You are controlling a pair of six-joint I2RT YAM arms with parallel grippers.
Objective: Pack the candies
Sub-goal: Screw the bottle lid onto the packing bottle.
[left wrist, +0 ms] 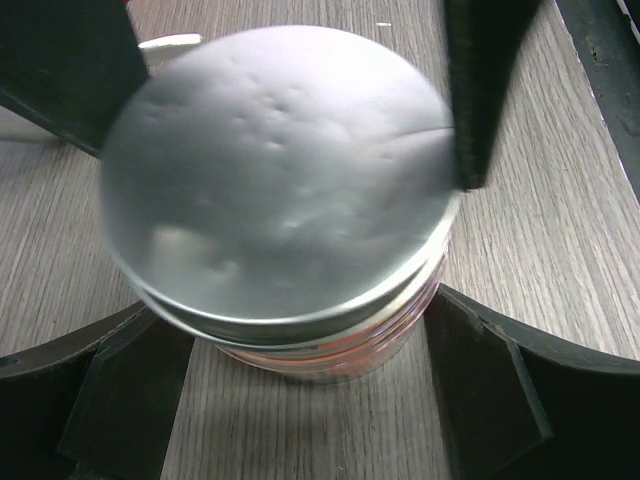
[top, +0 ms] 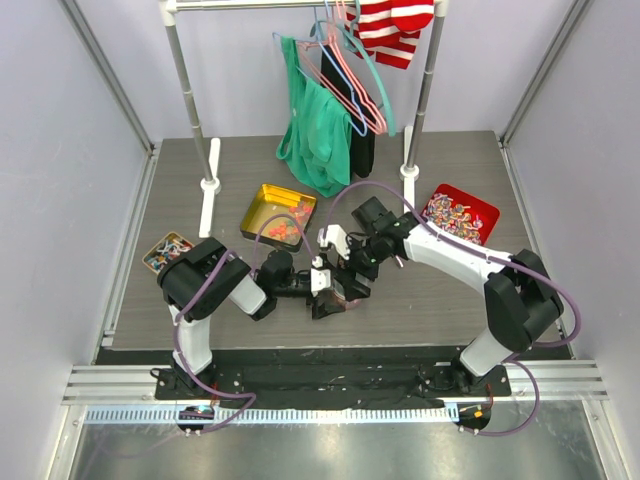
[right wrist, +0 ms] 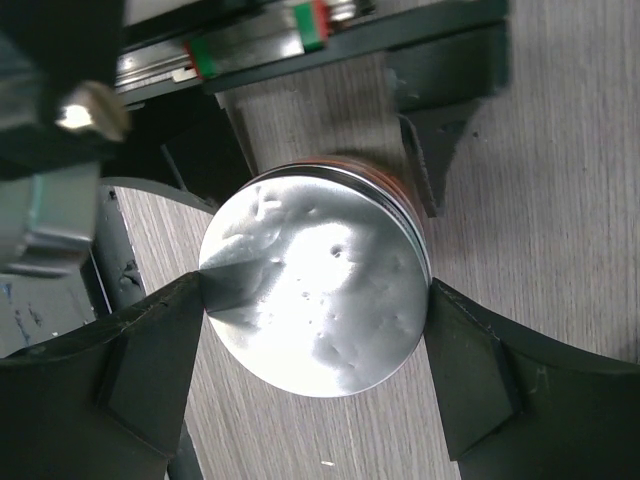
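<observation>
Left wrist view best shows jar (left wrist: 330,352), seemingly orange-filled, below lid (left wrist: 280,170).

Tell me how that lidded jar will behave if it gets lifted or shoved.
The jar looks rigid, with clear ribbed walls, so it probably won't deform, though it may crack if it is glass. Its smooth metal lid seems slippery to grip. Standing upright and round, it would likely slide when pushed, and roll if tipped.

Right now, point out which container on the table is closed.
The jar in the middle: a silver lid covers it, while the yellow tin, the small tin and the red tray lie open.
</observation>
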